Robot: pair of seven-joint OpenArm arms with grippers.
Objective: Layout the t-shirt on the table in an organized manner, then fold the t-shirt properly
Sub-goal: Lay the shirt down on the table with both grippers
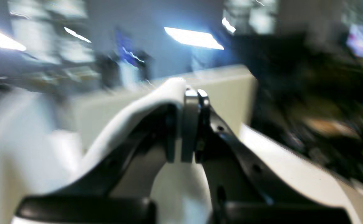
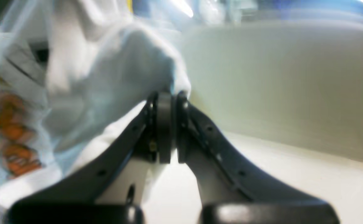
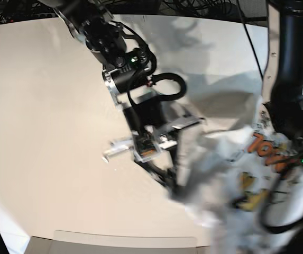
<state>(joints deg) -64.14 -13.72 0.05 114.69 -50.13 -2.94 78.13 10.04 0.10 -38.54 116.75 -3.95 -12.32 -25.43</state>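
Both tools, left tool (image 1: 196,93) and right tool (image 2: 168,95), were clamped on the t-shirt (image 3: 246,180); spreading it flat over the worktop (image 3: 45,132) called for pulling the 2 grips evenly apart.

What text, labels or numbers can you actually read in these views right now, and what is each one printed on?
None reads cleanly.
Orange lettering on the t-shirt in the base view: motion-blurred, not legible as a word.
Orange print on the t-shirt in the right wrist view: blurred, unreadable.
Yellow print lower on the shirt in the base view: too smeared to read.
Left wrist view: no lettering visible on the cloth held in the left gripper; the background is blurred.
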